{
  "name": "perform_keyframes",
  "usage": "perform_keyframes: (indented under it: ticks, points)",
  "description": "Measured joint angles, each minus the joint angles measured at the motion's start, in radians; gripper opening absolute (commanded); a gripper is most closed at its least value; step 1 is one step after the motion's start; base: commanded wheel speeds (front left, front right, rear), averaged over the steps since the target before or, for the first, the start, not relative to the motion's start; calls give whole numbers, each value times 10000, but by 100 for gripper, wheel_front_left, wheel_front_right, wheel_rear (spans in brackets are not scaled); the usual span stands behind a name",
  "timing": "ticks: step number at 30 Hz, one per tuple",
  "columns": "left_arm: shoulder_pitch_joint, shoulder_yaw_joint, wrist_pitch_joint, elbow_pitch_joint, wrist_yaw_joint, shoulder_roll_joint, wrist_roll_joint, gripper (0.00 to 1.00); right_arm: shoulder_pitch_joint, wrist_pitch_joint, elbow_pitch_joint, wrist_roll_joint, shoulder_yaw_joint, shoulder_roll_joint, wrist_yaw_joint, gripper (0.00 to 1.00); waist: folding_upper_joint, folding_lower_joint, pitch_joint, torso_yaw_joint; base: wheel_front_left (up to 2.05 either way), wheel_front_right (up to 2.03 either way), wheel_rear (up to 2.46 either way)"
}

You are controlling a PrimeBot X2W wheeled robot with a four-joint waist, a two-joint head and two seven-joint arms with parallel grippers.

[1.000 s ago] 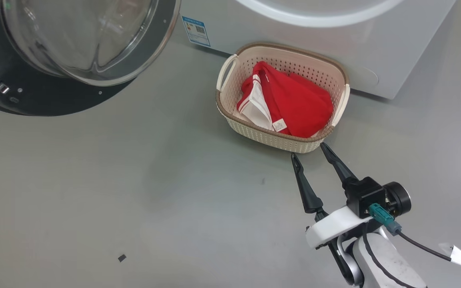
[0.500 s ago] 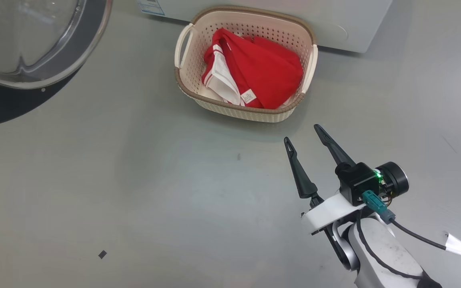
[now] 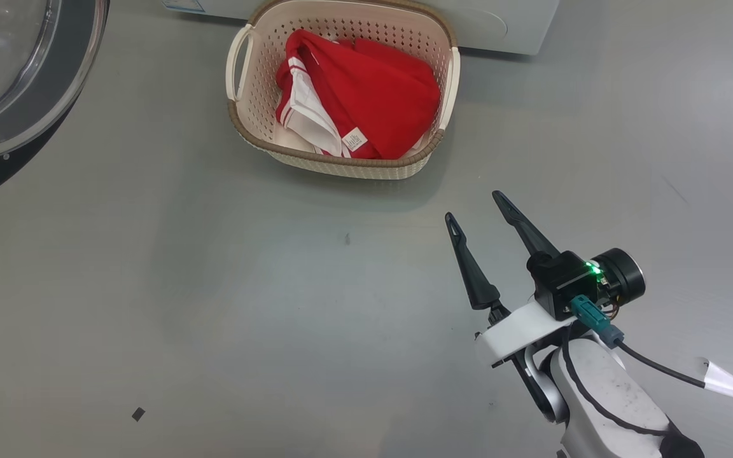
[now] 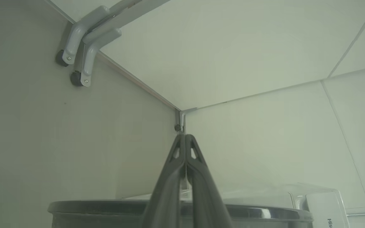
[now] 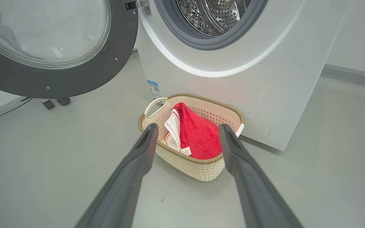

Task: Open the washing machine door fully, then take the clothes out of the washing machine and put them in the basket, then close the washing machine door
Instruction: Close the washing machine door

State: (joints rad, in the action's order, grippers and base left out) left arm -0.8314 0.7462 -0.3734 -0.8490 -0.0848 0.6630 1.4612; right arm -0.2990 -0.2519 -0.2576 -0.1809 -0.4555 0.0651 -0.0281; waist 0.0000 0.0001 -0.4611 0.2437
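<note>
The cream basket point(image 3: 247, 130) stands on the floor against the front of the white washing machine point(image 3: 506, 25), with the red and white clothes point(image 3: 373, 95) piled inside it. My right gripper point(image 3: 473, 206) hovers open and empty a short way in front of the basket's near right corner. In the right wrist view, the right gripper point(image 5: 188, 126) points at the basket point(image 5: 182, 160) and clothes point(image 5: 198, 136). Above them are the steel drum point(image 5: 214, 15) and the washing machine door point(image 5: 74, 85), swung wide open to the left. My left gripper point(image 4: 184, 136) is shut on nothing.
The open door point(image 3: 23, 95) overhangs the floor at the upper left of the head view. A blue label point(image 5: 154, 89) sits low on the machine. Grey caster legs point(image 4: 81, 47) and a dark rounded rim point(image 4: 106, 205) appear in the left wrist view. Bare grey floor point(image 3: 214, 286) spreads left of my right arm.
The head camera has shifted, so basket and door sit further up and left. My right gripper has drawn back from the basket's edge, still open.
</note>
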Motion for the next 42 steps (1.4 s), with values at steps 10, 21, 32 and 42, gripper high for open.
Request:
perform_keyframes:
  ticks: [10, 21, 32, 42]
  points:
    - [-671, 159, -648, -1427, -313, 107, 291, 0, -63, 0, -48, -15, -6, -2, -29, 100, 0, 0, -26, -132, 0, 0, 0]
    - [-1441, 217, -1108, -2270, -343, 174, 619, 0, -102, -2, -102, -35, -10, -2, -111, 100, 0, 0, 21, -285, 0, 0, 0]
    - [-1731, -282, -1850, -2859, -345, 431, 575, 0, -105, -4, -134, -213, -2, -6, -180, 100, 0, 0, 139, -430, 0, 0, 0]
    - [-1743, -648, -2817, -3091, -345, 627, 497, 0, -105, -6, -100, -313, 10, -10, -190, 100, 0, -1, 193, -467, 0, 0, 0]
